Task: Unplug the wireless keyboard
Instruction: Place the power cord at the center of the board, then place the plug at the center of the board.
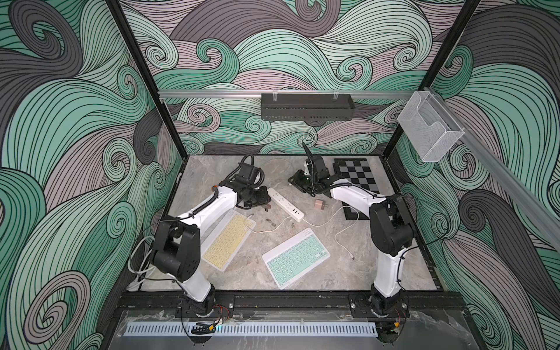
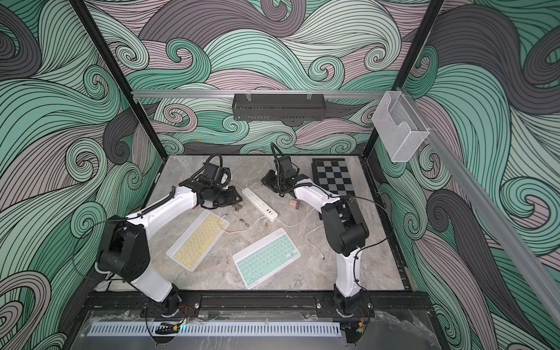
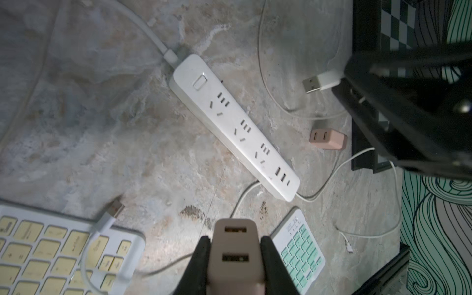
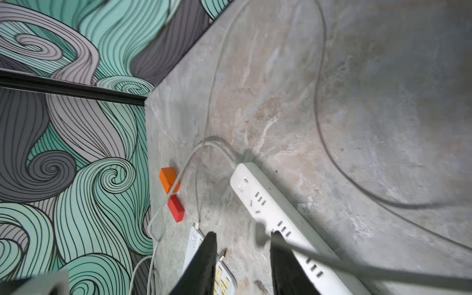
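- The left gripper (image 3: 235, 240) is clamped on a pink charger (image 3: 235, 268) at the bottom centre of the left wrist view. The charger's USB ports face out and both are empty, and it's close beside the strip (image 3: 235, 127). Probably it's gripped like that to move it.
- The right gripper (image 4: 244, 235) has its jaws apart. A white USB plug (image 3: 320, 82) pokes out by its tip, upper right of the left wrist view. It looks loose, like it's being dropped.
- In a top view, the yellow keyboard (image 1: 227, 239) lies left of centre, with the green keyboard (image 1: 295, 257) just to its right.
- A small connector (image 4: 197, 225) meets the yellow keyboard's edge near the bottom of the right wrist view. It's impossible to tell whether it's seated. If it is, that end is what's left.
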Available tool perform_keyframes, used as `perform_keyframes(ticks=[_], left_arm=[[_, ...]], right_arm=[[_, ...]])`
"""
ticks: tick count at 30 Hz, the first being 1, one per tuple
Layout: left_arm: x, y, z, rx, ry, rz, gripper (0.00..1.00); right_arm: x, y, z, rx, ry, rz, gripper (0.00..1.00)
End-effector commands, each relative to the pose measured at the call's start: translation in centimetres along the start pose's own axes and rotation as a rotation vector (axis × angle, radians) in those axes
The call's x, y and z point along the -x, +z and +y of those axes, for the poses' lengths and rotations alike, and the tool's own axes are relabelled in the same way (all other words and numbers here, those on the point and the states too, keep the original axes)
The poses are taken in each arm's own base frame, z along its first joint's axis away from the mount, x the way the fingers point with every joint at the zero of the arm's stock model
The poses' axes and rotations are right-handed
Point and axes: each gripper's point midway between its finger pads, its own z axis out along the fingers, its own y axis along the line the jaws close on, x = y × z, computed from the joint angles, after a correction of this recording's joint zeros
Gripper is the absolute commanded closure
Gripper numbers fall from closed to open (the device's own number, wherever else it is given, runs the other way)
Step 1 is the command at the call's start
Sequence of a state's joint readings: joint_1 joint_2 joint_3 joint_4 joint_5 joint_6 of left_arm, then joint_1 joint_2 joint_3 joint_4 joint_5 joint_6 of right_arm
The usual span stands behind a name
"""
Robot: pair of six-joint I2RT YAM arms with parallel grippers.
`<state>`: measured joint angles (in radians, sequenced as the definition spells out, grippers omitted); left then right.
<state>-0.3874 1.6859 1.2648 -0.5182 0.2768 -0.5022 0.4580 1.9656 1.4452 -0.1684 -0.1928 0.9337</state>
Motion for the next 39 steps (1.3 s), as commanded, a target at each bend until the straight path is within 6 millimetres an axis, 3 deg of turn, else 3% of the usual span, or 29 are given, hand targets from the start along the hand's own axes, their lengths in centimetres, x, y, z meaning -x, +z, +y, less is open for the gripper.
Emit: perform_keyframes(ticks=[1,7,14,20,22,27,32,35,39], left_arm=[[0.2,2.2,-0.1,-0.034,0.009,0.054,1.00],[0.5,5.9,0.5,-0.058,-0.042,0.119,1.00],[0.2,8.4,1.4,-0.052,-0.074,0.175,0.98],[0.0,9.0,1.4,-0.062,-0.085,0.197,0.72],[0.3,8.5,1.2,-0.070,-0.081,0.189,0.61],[1.6,6.6,0.6,-0.087,-0.064,0.145,0.50],[2.4,3.6,2.0,-0.048,-0.082,0.090,0.49],[2.2,0.8,5.2,0.063,-0.100,0.055,0.49],[1.0,-3.0,11.3,0.269,-0.165,0.028,0.48]], right_arm=[[-2.0,-0.5,-0.7,0.014,-0.032,0.108,0.54],[-2.9,-2.8,0.4,0.123,-0.059,0.195,0.47],[-3.1,-4.8,0.1,0.170,-0.084,0.265,0.42],[-4.6,-6.2,1.5,0.236,-0.185,0.295,0.44],[-4.9,-6.6,1.6,0.236,-0.242,0.292,0.45],[-5.1,-6.9,1.1,0.192,-0.331,0.287,0.46],[-5.8,-7.3,2.2,0.222,-0.432,0.285,0.46],[-7.2,-7.3,3.0,0.218,-0.505,0.313,0.47],[-8.8,-5.9,4.6,0.240,-0.435,0.337,0.48]])
